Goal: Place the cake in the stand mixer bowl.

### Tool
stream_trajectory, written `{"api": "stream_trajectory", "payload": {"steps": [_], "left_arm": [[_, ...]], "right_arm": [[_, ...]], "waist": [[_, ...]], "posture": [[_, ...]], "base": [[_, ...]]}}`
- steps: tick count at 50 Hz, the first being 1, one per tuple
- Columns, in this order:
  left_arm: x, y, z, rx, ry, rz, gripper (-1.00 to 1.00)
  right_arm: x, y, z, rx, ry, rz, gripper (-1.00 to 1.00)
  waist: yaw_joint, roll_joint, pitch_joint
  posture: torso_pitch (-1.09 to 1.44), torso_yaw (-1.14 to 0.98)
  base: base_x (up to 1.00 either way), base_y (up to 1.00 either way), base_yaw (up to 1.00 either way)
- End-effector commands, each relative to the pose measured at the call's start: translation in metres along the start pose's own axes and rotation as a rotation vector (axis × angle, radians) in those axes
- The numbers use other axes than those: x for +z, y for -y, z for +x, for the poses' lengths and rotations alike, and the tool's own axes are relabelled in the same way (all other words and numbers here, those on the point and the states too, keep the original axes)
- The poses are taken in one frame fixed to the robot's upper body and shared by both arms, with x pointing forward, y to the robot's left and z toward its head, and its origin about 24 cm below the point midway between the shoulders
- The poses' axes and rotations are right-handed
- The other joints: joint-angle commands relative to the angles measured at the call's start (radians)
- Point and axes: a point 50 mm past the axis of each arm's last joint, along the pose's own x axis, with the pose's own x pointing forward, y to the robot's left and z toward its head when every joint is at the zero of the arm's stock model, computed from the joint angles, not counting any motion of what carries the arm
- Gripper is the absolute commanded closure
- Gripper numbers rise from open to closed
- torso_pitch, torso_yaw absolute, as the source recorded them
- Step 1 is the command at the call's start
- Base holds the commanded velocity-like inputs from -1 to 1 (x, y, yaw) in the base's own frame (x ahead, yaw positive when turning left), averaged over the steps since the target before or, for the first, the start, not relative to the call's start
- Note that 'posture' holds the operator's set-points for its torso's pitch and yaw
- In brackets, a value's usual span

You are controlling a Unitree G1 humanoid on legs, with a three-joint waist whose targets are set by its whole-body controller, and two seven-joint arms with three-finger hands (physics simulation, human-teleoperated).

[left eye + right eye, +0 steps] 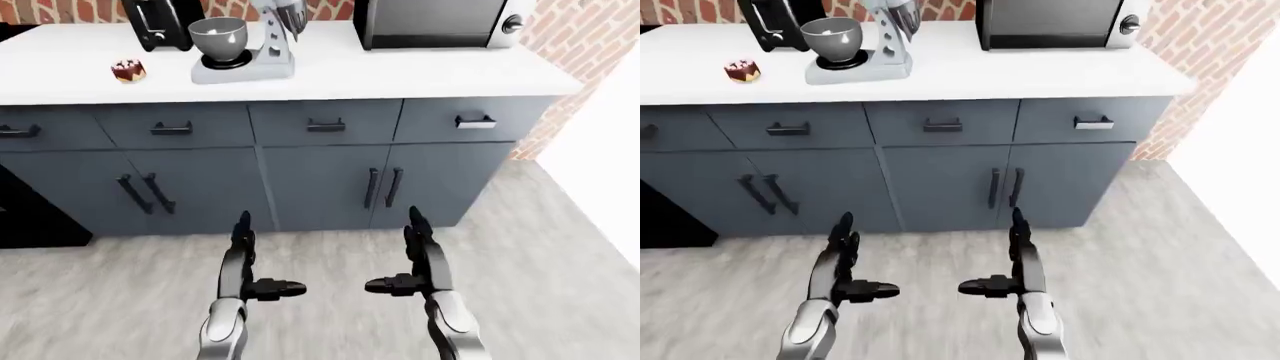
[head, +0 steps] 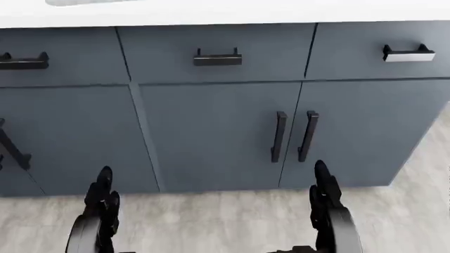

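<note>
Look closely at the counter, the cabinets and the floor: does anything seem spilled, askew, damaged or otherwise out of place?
Nothing looks spilled, damaged or askew. One oddity: the cake sits bare on the white counter, no plate beneath it, left of the stand mixer. The mixer stands upright, its bowl seated, and all cabinet doors and drawers appear closed.

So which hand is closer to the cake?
Left. The left hand is low, below and right of the cake; the right hand is farther right.
</note>
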Motion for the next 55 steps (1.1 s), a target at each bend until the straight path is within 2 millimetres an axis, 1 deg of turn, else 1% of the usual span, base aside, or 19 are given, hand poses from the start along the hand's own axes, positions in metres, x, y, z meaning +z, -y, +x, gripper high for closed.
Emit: {"api": "stream_trajectory", "payload": {"steps": [1,2,3,4,5,6,7,8,10,14,21,25,27,31,35,40,47,49,55], "left_arm": [[0.005,0.009,0.012,-0.041,0.055,0.060,-1.00],[0.004,0.010,0.013,-0.044,0.049,0.062,-1.00],[0.006,0.009,0.012,-0.046,0.052,0.057,-1.00],[0.008,0.008,0.012,-0.047,0.058,0.043,-1.00],[0.009,0.008,0.012,-0.047,0.059,0.042,-1.00],[0.009,0.008,0.012,-0.046,0.062,0.038,-1.00],[0.009,0.008,0.012,-0.046,0.063,0.039,-1.00],[0.010,0.008,0.011,-0.046,0.065,0.036,-1.00],[0.010,0.007,0.011,-0.046,0.069,0.029,-1.00],[0.011,0.006,0.009,-0.044,0.075,0.026,-1.00],[0.018,0.004,0.005,-0.036,0.097,0.025,-1.00],[0.025,0.001,0.003,-0.028,0.118,0.021,-1.00],[0.032,0.000,-0.001,-0.023,0.136,0.017,-1.00],[0.041,-0.002,-0.004,-0.018,0.161,0.016,-1.00],[0.062,-0.007,-0.010,-0.001,0.206,0.022,-1.00],[0.074,-0.010,-0.013,0.009,0.235,0.025,-1.00],[0.099,-0.011,-0.016,0.009,0.294,0.034,-1.00],[0.108,-0.012,-0.020,0.010,0.311,0.036,-1.00],[0.120,-0.010,-0.028,0.005,0.346,0.021,-1.00]], "right_arm": [[-0.010,-0.003,0.020,0.054,-0.065,0.020,-1.00],[-0.012,-0.003,0.019,0.032,-0.084,-0.007,-1.00],[-0.010,0.000,0.019,0.025,-0.090,-0.012,-1.00],[-0.010,0.002,0.020,0.030,-0.092,0.005,-1.00],[-0.010,0.002,0.020,0.031,-0.092,0.006,-1.00],[-0.009,0.001,0.019,0.031,-0.082,0.012,-1.00],[-0.009,0.001,0.019,0.029,-0.084,0.012,-1.00],[-0.008,0.000,0.019,0.029,-0.084,0.009,-1.00],[-0.004,0.000,0.017,0.022,-0.069,0.003,-1.00],[0.001,-0.002,0.013,0.019,-0.031,-0.002,-1.00],[0.014,-0.004,0.008,0.010,0.048,-0.024,-1.00],[0.024,-0.005,0.006,0.011,0.086,-0.037,-1.00],[0.031,-0.005,0.005,0.006,0.108,-0.049,-1.00],[0.041,-0.006,0.002,0.008,0.169,-0.062,-1.00],[0.053,-0.005,-0.001,-0.004,0.218,-0.081,-1.00],[0.067,-0.006,-0.001,-0.015,0.255,-0.107,-1.00],[0.089,-0.004,-0.005,-0.035,0.312,-0.137,-1.00],[0.097,-0.005,-0.006,-0.038,0.329,-0.147,-1.00],[0.110,-0.005,-0.010,-0.047,0.367,-0.164,-1.00]], "waist": [[-0.002,-0.008,-0.001],[0.003,-0.007,-0.025],[0.008,-0.002,-0.057],[0.007,-0.002,-0.054],[0.008,-0.010,-0.022],[0.009,-0.010,-0.041],[0.010,-0.010,-0.069],[0.010,-0.010,-0.073],[0.010,-0.009,-0.071],[0.010,-0.006,-0.075],[0.009,-0.005,-0.093],[0.009,-0.004,-0.095],[0.009,-0.003,-0.094],[0.008,-0.002,-0.090],[0.007,-0.001,-0.089],[0.007,0.000,-0.083],[0.008,0.001,-0.080],[0.008,0.000,-0.079],[0.008,0.000,-0.078]], "posture": [[0.00,0.00],[0.00,0.00],[0.00,0.00],[0.00,0.00],[0.00,0.00],[0.00,0.00],[0.00,0.00],[0.00,0.00],[0.00,0.00],[0.00,0.00],[0.00,0.00],[0.00,0.00],[0.00,0.00],[0.00,0.00],[0.00,0.00],[0.00,0.00],[0.00,0.00],[0.00,0.00],[0.00,0.00]], "base": [[0.00,0.00,0.00],[0.00,0.00,0.00],[0.00,0.00,0.00],[0.00,0.00,0.00],[0.00,0.00,0.00],[0.00,0.00,0.00],[0.00,0.00,0.00],[0.00,0.00,0.00],[0.00,0.00,0.00],[0.00,0.00,0.00],[0.00,0.00,0.00],[0.00,0.00,0.00],[0.00,0.00,0.00],[0.00,0.00,0.00],[0.00,0.00,0.00],[0.00,0.00,0.00],[0.00,0.00,0.00],[0.00,0.00,0.00],[0.00,0.00,0.00]]}}
